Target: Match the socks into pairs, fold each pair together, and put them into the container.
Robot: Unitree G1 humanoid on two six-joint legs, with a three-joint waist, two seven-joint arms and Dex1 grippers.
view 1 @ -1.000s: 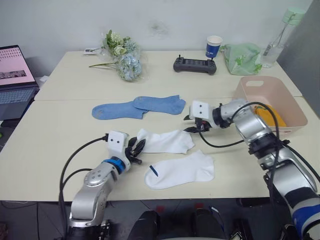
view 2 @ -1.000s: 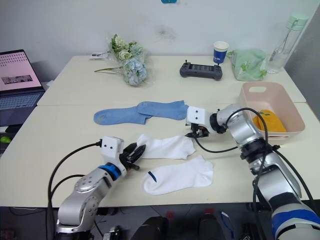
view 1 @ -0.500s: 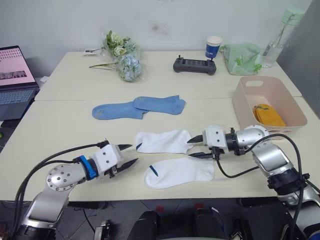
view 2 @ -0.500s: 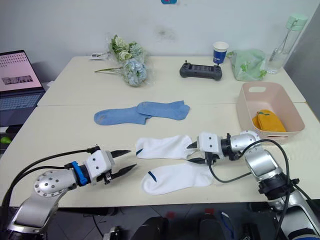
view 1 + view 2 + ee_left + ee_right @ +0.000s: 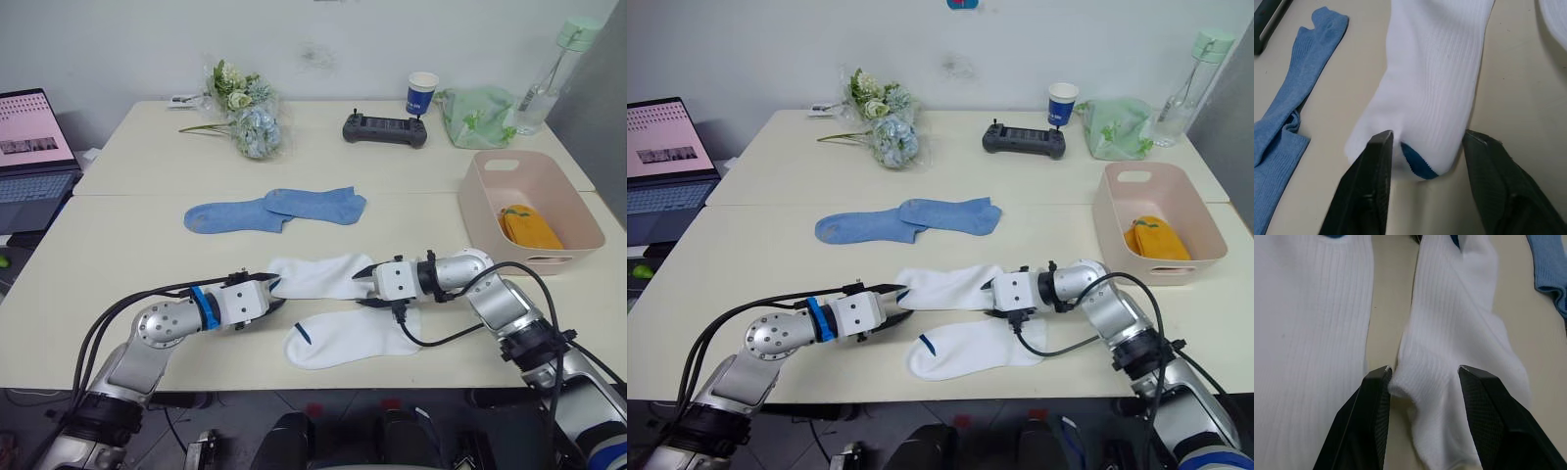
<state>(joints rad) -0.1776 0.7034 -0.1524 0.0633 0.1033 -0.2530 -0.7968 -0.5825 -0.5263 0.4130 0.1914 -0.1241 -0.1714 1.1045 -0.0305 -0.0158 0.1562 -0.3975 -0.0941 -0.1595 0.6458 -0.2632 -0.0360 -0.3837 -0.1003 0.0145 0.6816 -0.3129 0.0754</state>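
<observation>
Two white socks lie near the table's front: the upper white sock [image 5: 318, 276] and the lower white sock [image 5: 353, 333]. My left gripper [image 5: 272, 294] is open, its fingers [image 5: 1374, 191] on either side of the upper sock's blue-trimmed end [image 5: 1418, 164]. At that sock's other end [image 5: 1444, 357] my right gripper [image 5: 362, 284] is also open, astride the fabric. Two light blue socks [image 5: 274, 209] overlap further back. A yellow sock bundle [image 5: 529, 227] lies in the pink container [image 5: 539, 260] at the right.
Along the back stand a flower bunch [image 5: 245, 117], a black controller [image 5: 384, 128], a paper cup [image 5: 421, 93], a green cloth bag [image 5: 475, 116] and a bottle [image 5: 549, 73]. A laptop [image 5: 29, 147] sits at the far left.
Both grippers have come in to the upper white sock: the left moved right to its trimmed end, the right moved left to its other end. The socks lie as before.
</observation>
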